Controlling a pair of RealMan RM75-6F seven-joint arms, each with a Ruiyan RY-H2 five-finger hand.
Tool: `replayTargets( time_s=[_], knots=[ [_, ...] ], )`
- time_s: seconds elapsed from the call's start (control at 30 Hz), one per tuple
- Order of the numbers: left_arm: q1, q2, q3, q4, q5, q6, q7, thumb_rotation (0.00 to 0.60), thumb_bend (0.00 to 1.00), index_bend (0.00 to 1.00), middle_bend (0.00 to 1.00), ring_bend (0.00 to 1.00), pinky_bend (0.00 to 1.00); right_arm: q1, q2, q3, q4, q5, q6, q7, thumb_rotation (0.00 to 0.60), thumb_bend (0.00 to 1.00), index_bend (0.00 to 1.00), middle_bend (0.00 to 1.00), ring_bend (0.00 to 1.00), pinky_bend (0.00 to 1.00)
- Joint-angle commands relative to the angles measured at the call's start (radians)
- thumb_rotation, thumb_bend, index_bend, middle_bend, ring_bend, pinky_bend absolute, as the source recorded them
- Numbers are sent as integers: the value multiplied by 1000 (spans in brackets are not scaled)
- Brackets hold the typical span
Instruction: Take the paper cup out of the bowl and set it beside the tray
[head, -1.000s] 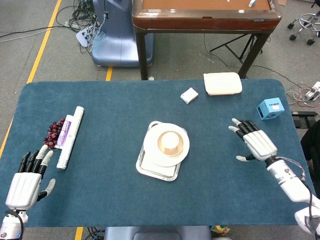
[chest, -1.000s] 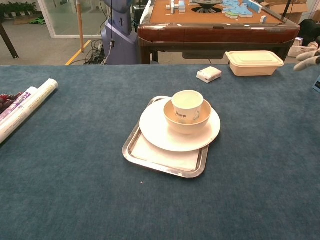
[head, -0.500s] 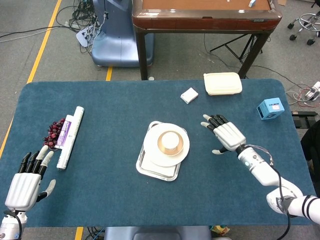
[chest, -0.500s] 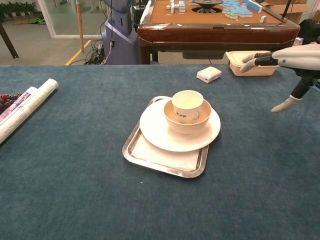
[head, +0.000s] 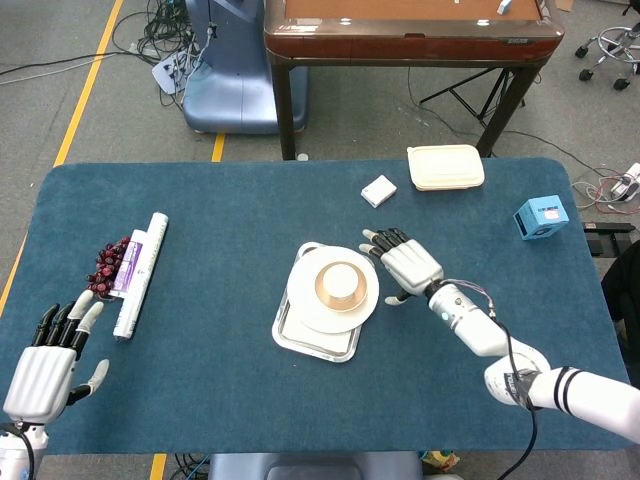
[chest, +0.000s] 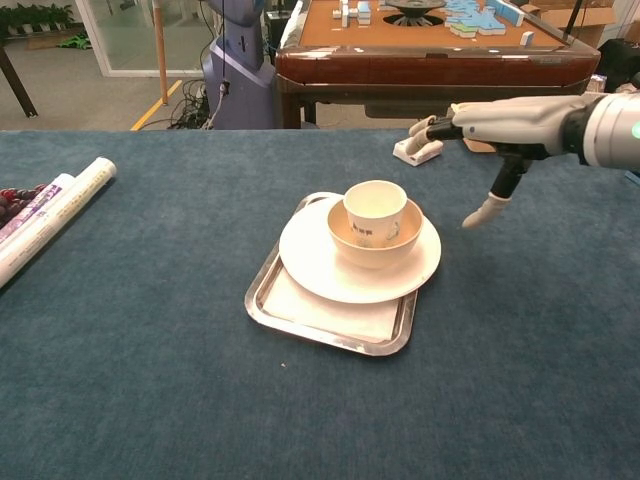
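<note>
right hand spread just beside paper cup in bowl

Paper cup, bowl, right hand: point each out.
paper cup (chest: 375, 208), chest view, on its side wall.
bowl (chest: 399, 244), chest view, on its outer wall right of the cup.
right hand (head: 408, 266), head view, on the back of the hand.

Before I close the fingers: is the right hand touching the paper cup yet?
No, the right hand hovers open, right of the paper cup, clear of it.
</note>
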Motion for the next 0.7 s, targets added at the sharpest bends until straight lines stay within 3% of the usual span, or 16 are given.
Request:
replayTargets(
  time_s=[0.03,0.7],
  knots=[
    [1,4,1,-1,2,2,-7,600,335,0,0,0,0,27,-23,4,10,27,-13,-25,600,12,102,39,0,0],
    [5,27,0,0,13,16,-60,600,335,0,0,0,0,157,-112,-5,62,173,-41,-130,600,12,201,39,0,0]
  ],
)
